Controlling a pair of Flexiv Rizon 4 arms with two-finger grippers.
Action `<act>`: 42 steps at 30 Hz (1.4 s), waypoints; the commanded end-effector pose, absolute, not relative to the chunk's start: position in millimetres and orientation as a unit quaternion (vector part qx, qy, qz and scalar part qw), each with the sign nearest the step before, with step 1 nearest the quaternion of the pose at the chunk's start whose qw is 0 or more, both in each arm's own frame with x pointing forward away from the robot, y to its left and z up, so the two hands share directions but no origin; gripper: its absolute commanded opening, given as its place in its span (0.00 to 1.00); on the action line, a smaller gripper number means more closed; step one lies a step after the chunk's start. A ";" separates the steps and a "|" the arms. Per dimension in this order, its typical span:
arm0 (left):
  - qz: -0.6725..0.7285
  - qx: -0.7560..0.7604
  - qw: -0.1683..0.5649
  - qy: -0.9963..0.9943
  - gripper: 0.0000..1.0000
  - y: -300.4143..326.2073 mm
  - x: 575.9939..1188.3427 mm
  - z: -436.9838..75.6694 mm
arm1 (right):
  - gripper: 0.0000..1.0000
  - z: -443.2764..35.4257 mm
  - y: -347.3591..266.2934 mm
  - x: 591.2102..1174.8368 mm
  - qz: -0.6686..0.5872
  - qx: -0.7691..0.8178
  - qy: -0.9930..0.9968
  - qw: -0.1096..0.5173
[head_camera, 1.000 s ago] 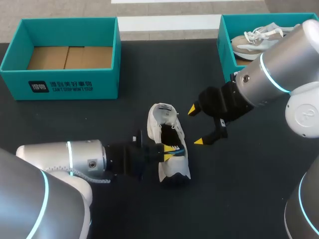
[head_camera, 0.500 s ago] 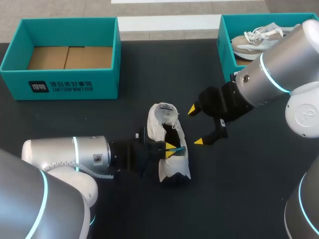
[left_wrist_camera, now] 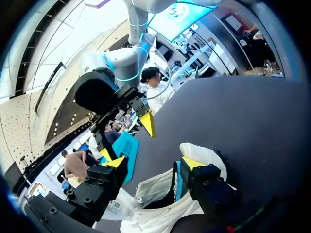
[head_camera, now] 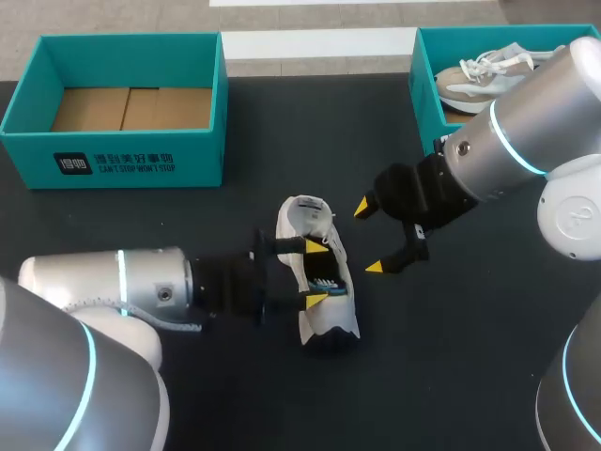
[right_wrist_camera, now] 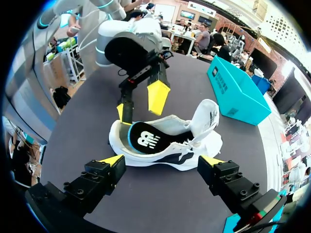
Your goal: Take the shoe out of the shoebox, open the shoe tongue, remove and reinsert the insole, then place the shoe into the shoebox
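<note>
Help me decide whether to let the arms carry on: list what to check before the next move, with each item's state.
1. Shoe out of its box, lying on the table: ok.
2. Left gripper open at the shoe's opening, clamping nothing: ok.
3. Right gripper open, beside the shoe and not touching it: ok.
4. Insole inside the shoe, visible in the right wrist view: ok.
5. Insole seated flat along its whole length: cannot tell, since the shoe's walls hide its front part.
6. Empty shoebox at the table's far left, with room for the shoe: ok.
</note>
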State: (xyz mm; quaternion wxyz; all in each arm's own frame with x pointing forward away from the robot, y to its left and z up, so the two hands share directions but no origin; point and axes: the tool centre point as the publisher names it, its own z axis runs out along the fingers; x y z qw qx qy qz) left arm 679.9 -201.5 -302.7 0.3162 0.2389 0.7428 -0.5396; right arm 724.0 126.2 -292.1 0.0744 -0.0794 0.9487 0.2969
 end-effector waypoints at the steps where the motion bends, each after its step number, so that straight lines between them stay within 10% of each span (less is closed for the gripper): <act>1: -0.542 0.254 0.303 0.742 0.74 -186.2 682.9 -287.7 | 1.00 -293.4 127.5 724.4 0.297 -0.079 0.949 0.075; 24: -0.429 0.506 0.067 0.745 0.71 -184.0 724.9 -230.6 | 1.00 -269.1 95.4 727.0 0.274 -0.068 0.956 0.077; 29: -0.400 0.541 -0.005 0.740 1.00 -186.5 726.6 -223.8 | 1.00 -246.1 74.0 730.8 0.264 -0.077 0.959 0.068; 42: -0.386 0.548 -0.034 0.741 1.00 -186.5 724.7 -222.0 | 1.00 -170.4 45.3 743.7 0.237 -0.097 0.965 0.060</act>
